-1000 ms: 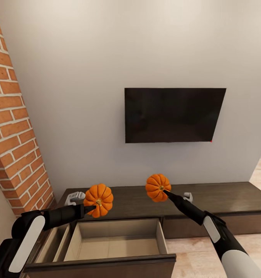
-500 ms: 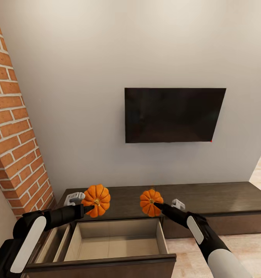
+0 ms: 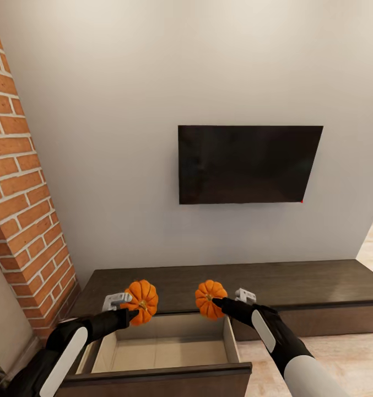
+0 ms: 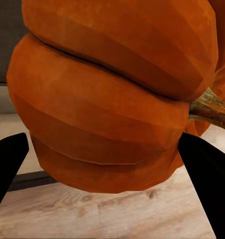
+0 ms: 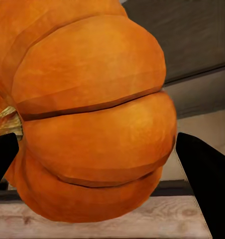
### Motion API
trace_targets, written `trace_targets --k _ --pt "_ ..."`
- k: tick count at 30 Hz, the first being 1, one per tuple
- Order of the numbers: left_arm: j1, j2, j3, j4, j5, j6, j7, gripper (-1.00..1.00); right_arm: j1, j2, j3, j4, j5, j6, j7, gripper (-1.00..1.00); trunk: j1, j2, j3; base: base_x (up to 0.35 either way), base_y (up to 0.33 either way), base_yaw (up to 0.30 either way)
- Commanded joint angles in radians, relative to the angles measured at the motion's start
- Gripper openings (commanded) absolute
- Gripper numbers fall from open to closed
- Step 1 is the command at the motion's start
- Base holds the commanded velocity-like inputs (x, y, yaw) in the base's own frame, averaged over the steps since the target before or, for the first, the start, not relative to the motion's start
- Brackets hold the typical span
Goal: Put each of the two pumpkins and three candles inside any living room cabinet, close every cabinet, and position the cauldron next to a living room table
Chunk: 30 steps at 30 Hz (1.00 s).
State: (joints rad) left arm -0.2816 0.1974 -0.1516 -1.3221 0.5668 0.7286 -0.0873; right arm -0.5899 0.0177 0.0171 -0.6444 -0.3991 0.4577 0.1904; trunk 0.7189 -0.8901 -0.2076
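Since the earlier frames you have lowered both arms toward the open drawer point(image 3: 164, 347) of the cabinet point(image 3: 296, 281). The left end effector point(image 3: 132, 313) is grasping one pumpkin point(image 3: 141, 294), the right end effector point(image 3: 216, 301) the other pumpkin point(image 3: 209, 298). Both hang over the drawer's back edge (not inside yet). Next, I think, bring them forward and down; the side walls leave modest room.

- Left pumpkin point(image 3: 141, 294): bright orange, ribbed, held in the air over the back edge of the open drawer, stem facing the arm.
- Right pumpkin point(image 3: 209, 298): same look, level with the first, near it.
- Cabinet point(image 3: 296, 281): long, low, dark brown; one drawer point(image 3: 164, 353) pulled open, pale inside.
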Motion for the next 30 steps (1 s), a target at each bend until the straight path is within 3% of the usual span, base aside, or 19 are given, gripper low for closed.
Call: trace_targets --k 1,3,4,9,11,14,20,25,27,30 --pt "-0.002 0.001 -0.013 0.019 0.004 -0.021 0.002 -1.0 -0.001 0.002 0.002 -0.001 -0.002 -0.001 -0.008 -1.0 0.0 -0.001 -0.001 0.0 0.0 0.0" --pt "-0.003 0.001 -0.025 0.041 0.004 -0.049 0.005 -1.0 -0.001 0.006 0.005 0.0 -0.001 -0.04 -0.015 -1.0 0.0 -0.001 -0.001 0.0 0.0 0.0" --pt "-0.004 0.0 -0.034 0.081 0.004 -0.087 0.008 -1.0 0.0 0.011 0.011 0.038 0.0 -0.125 -0.022 -1.0 0.0 -0.001 -0.001 0.0 0.0 0.0" --pt "-0.005 -0.003 -0.037 0.131 0.0 -0.13 0.009 -1.0 0.001 0.012 0.018 0.071 0.001 -0.161 -0.025 -1.0 0.0 -0.001 -0.001 0.0 0.0 0.0" --pt "-0.005 -0.003 -0.036 0.137 -0.02 -0.135 0.009 -1.0 0.001 0.012 0.018 0.074 0.001 -0.165 -0.026 -1.0 0.0 -0.001 -0.001 0.0 0.0 0.0" --pt "-0.005 -0.006 -0.035 0.171 -0.088 -0.158 0.009 -1.0 0.003 0.01 0.017 0.076 0.002 -0.178 -0.025 -1.0 0.0 -0.001 -0.001 0.0 0.0 0.0" --pt "-0.005 -0.025 -0.036 0.206 -0.122 -0.188 0.009 -1.0 0.014 0.011 0.021 0.079 0.001 -0.202 -0.023 -1.0 0.0 -0.001 -0.001 0.0 0.0 0.0" --pt "-0.006 -0.034 -0.043 0.242 -0.125 -0.198 0.008 -1.0 0.016 0.012 0.071 0.121 0.0 -0.205 -0.031 -1.0 0.0 -0.001 -0.001 0.0 0.0 0.0" --pt "-0.006 -0.041 -0.064 0.263 -0.126 -0.204 0.008 -1.0 0.016 0.014 0.104 0.14 0.0 -0.206 -0.044 -1.0 0.0 -0.001 -0.001 0.0 0.0 0.0" --pt "-0.007 -0.048 -0.082 0.291 -0.126 -0.227 0.008 -1.0 0.016 0.014 0.123 0.154 0.0 -0.207 -0.057 -1.0 0.0 -0.001 -0.001 0.0 0.0 0.0"
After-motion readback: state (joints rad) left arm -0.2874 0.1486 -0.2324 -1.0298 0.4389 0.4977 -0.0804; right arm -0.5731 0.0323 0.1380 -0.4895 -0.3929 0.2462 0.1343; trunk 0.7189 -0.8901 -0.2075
